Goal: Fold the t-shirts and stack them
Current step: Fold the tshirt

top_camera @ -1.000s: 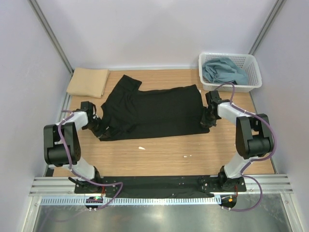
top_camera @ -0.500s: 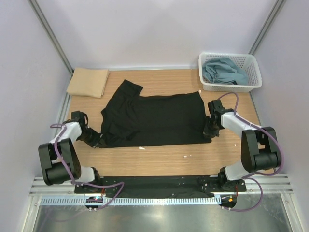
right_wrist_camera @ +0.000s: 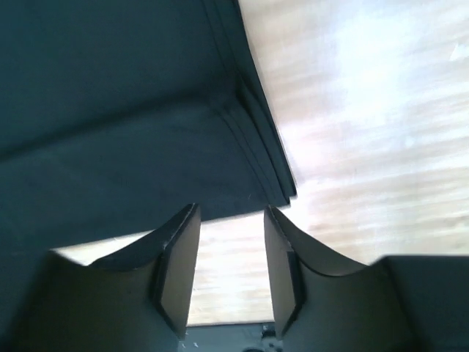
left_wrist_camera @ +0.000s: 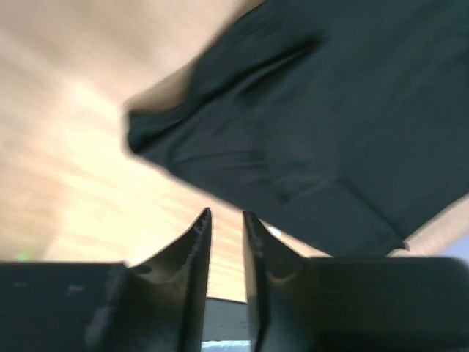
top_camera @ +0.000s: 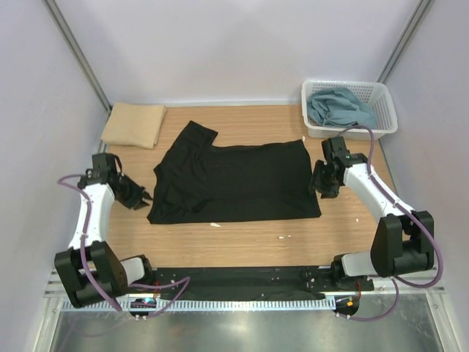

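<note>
Wood-grain table [top_camera: 242,242] fills the middle of the overhead view. The black t-shirt [top_camera: 234,183] lies flat at its centre, long axis running left to right across the frame. Its hem faces right, and one sleeve juts toward the upper left. A folded tan-beige t-shirt [top_camera: 133,125] sits in the upper left corner, apart from the black one. In the upper right, a white lattice basket [top_camera: 387,110] holds a crumpled blue-grey t-shirt [top_camera: 338,106]. The right gripper [top_camera: 320,189] is near the hem's lower right corner, fingers moderately apart and empty. The left gripper [top_camera: 141,198] is just beside the shirt's left edge, fingers a narrow gap apart, holding nothing. Two white scraps [top_camera: 215,225] lie below the shirt.
</note>
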